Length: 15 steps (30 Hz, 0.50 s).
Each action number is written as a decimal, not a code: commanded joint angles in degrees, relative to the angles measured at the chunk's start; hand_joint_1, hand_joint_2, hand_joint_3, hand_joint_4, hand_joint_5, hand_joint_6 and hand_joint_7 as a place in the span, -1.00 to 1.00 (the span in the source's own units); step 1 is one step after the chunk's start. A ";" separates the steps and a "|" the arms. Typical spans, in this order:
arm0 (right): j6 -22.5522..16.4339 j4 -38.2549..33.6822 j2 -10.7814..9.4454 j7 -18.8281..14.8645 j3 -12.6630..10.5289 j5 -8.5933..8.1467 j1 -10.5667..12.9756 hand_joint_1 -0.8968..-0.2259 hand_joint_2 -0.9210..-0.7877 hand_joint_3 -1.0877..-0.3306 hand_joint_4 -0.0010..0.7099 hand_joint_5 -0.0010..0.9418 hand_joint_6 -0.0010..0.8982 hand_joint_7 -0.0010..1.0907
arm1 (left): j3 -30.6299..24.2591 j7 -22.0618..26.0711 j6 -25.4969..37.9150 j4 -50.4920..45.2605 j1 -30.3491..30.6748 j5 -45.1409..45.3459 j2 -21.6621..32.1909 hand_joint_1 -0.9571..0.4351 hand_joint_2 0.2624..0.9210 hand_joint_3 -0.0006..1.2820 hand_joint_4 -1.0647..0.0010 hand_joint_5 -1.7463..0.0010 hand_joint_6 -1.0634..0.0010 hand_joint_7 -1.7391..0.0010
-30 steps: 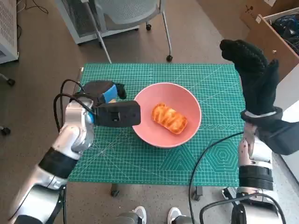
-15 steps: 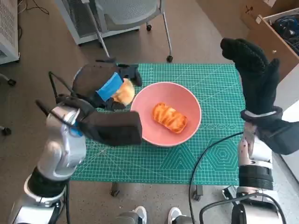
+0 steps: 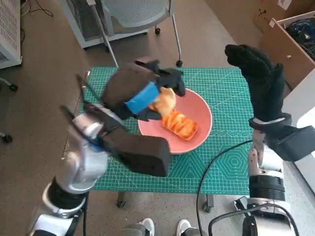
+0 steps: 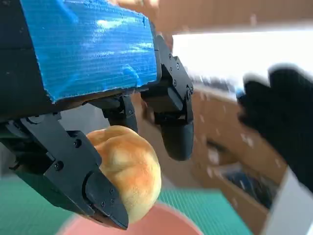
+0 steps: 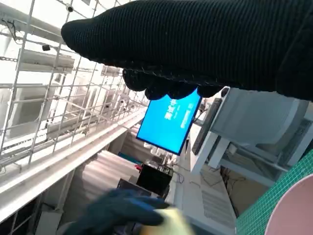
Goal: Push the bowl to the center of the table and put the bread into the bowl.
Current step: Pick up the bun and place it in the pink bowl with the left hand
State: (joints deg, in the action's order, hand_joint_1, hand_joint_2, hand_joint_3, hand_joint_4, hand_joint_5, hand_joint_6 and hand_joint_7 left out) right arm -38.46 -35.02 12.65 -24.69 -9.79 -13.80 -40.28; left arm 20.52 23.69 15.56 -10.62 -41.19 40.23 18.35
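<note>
Fingers [image 4: 102, 198] of the left hand [image 3: 142, 93] clutch a bread roll [image 3: 164, 101] above the centred pink bowl [image 3: 199, 130], pastry [image 3: 179, 124] inside; only the drop remains. Right hand [image 3: 261, 81] hangs empty, fingers apart.

A pastry [image 3: 179, 124] already fills the pink bowl's [image 3: 201, 135] middle, leaving room around it.

The right hand [image 5: 205, 44] spans the top above a blue screen [image 5: 168, 122].

A small worktop [image 3: 231, 162] covered by a green gridded cutting mat [image 3: 224, 98] carries 1 pink bowl [image 3: 199, 130], which sits near the mat's middle.
</note>
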 commanded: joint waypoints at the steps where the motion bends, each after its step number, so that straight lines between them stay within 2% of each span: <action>1: 1.32 0.19 -0.12 0.49 0.04 0.30 1.67 -0.24 -1.00 -0.28 -0.40 -0.99 -0.51 -0.65 | 0.54 -0.44 -2.46 6.54 -1.97 -3.43 -2.82 0.38 0.96 -0.87 -0.41 -0.33 -0.10 -0.31; 2: 1.46 0.52 -0.09 0.50 0.03 0.24 1.83 -0.24 -1.00 -0.28 -0.40 -0.99 -0.51 -0.65 | 0.19 0.48 -2.39 8.03 -2.04 -4.80 -3.24 0.38 0.98 -0.80 -0.33 -0.38 0.03 -0.39; 3: 1.58 0.77 -0.10 0.54 0.04 0.23 1.94 -0.25 -1.00 -0.28 -0.40 -0.99 -0.51 -0.65 | -0.07 1.10 -2.41 9.06 -2.11 -5.79 -3.45 0.35 0.92 -0.80 -0.14 -0.24 0.19 -0.27; 4: 1.66 0.93 -0.12 0.59 0.06 0.25 2.00 -0.25 -1.00 -0.28 -0.40 -0.99 -0.51 -0.65 | -0.22 1.42 -2.48 9.62 -2.17 -6.36 -3.46 0.32 0.83 -0.79 0.05 0.07 0.37 0.00; 5: 1.85 1.28 -0.11 0.64 0.04 0.21 2.15 -0.26 -1.00 -0.27 -0.41 -1.00 -0.51 -0.65 | -0.53 2.62 -2.07 10.98 -2.39 -7.58 -3.35 0.30 0.80 -0.81 0.12 0.33 0.44 0.22; 6: 2.06 1.67 -0.06 0.68 -0.01 0.13 2.33 -0.26 -1.00 -0.27 -0.41 -1.00 -0.51 -0.65 | -0.88 3.72 -1.77 12.50 -2.76 -8.71 -3.14 0.23 0.76 -0.82 0.29 0.46 0.55 0.33; 7: 2.24 1.98 -0.05 0.73 -0.04 0.10 2.46 -0.26 -1.00 -0.28 -0.41 -1.00 -0.51 -0.64 | -1.14 4.50 -1.60 13.60 -3.05 -9.56 -2.94 0.05 0.71 -0.85 0.55 0.65 0.71 0.53; 8: 2.42 2.37 -0.05 0.84 -0.07 0.09 2.64 -0.27 -1.00 -0.28 -0.41 -1.00 -0.51 -0.64 | -1.39 4.85 -1.69 14.66 -3.38 -10.20 -2.70 -0.06 0.68 -0.87 0.71 0.78 0.81 0.65; 12: 2.95 3.37 -0.12 1.27 -0.09 0.21 3.09 -0.28 -1.00 -0.28 -0.41 -1.00 -0.52 -0.64 | -2.30 3.94 -3.34 17.55 -4.05 -11.73 -2.13 -0.45 0.88 -0.91 0.94 0.95 0.94 0.83; 15: 3.28 4.19 -0.20 1.72 -0.04 0.42 3.40 -0.29 -1.00 -0.28 -0.41 -1.00 -0.52 -0.64 | -4.41 3.45 -5.34 19.55 -3.69 -14.82 -1.97 -0.58 0.96 -0.88 0.98 0.98 0.95 0.85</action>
State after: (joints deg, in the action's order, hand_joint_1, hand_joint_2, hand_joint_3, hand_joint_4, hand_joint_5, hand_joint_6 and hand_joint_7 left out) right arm -36.36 -31.38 12.65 -23.60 -9.92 -13.76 -38.66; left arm 18.26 27.82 12.35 7.38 -43.70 28.07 15.80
